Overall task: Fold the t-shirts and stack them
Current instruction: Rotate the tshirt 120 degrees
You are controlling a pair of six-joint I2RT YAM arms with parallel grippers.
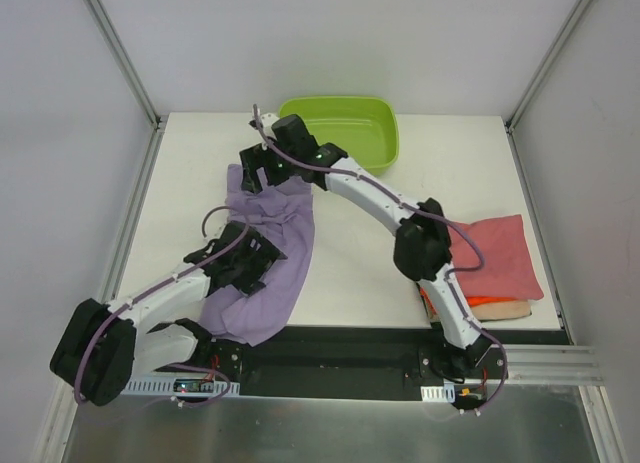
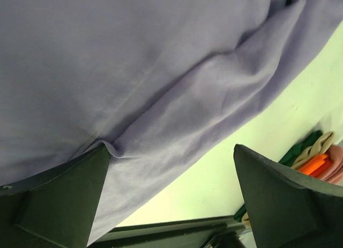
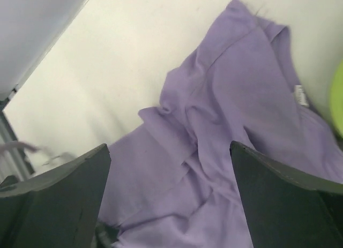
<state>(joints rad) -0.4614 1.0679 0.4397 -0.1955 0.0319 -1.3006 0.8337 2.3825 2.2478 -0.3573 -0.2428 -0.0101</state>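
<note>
Jaws gape empty as left gripper and right gripper poise over the crumpled lilac t-shirt at the table's nine o'clock; limp, light cotton, probably best pinched at hem corners.

One lilac t-shirt, at least three folded t-shirts, one tub.

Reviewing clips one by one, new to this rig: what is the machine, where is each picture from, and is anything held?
Two robot arms stand at the near edge of the table. One picture looks down from above; the other two come from wrist cameras, the dark wedges being gripper fingers. On it lie a crumpled lilac t-shirt, a green tub and a stack of folded shirts. The left gripper and right gripper stand open over the lilac t-shirt; nothing is held.
</note>
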